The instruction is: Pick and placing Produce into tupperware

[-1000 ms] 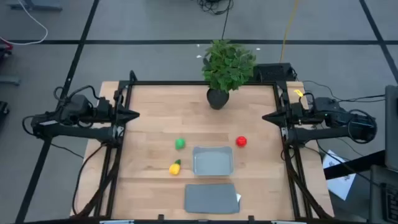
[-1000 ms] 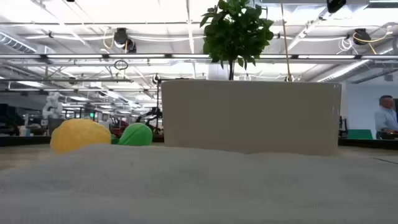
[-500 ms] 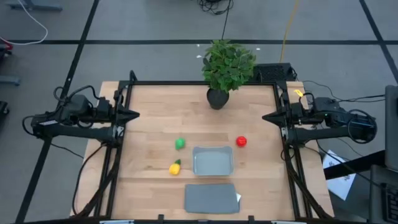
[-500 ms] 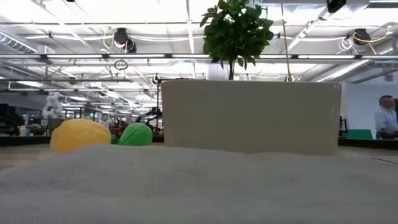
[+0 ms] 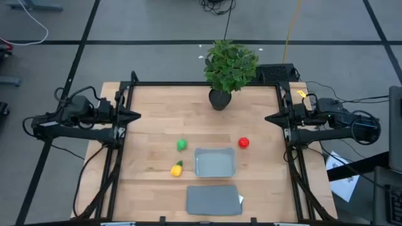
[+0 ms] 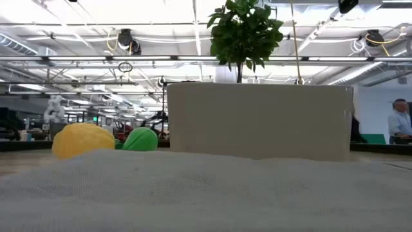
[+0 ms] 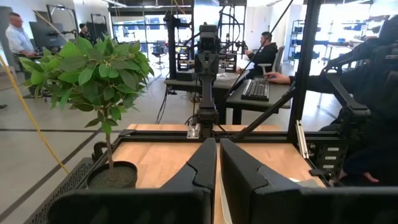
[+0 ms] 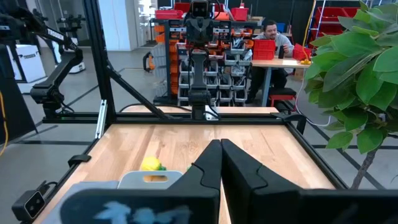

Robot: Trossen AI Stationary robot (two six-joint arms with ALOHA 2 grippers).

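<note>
Both arms of the robot sit parked at opposite edges of the wooden table [image 5: 157, 107], each gripper pointing inward with its two dark fingers pressed together and gripping nothing. The left gripper [image 5: 135, 116] rests at its own edge, level with the upper half of the tabletop; the right gripper [image 5: 270, 117] mirrors it across the table. Between them, and nearer the front edge than either tool, lies the tupperware [image 5: 215, 162], a shallow translucent grey-blue container, closer to the right gripper than to the left and well apart from both. The red produce piece [image 5: 244, 143] sits just beyond the container's corner on the right gripper's side, the nearest piece to that tool. The green produce piece [image 5: 181, 145] lies on the container's other side, toward the left gripper, and the yellow produce piece [image 5: 177, 169] with its green tip lies a little farther to the front, near the container's wall but not touching it. None of the three pieces is inside the container. A folded grey cloth [image 5: 213, 200] lies at the front of the table beside the container, and a potted plant [image 5: 229, 70] stands at the back edge, roughly midway between the two grippers. In the right wrist view, the yellow piece shows beyond the closed fingers [image 8: 208, 171].
</note>
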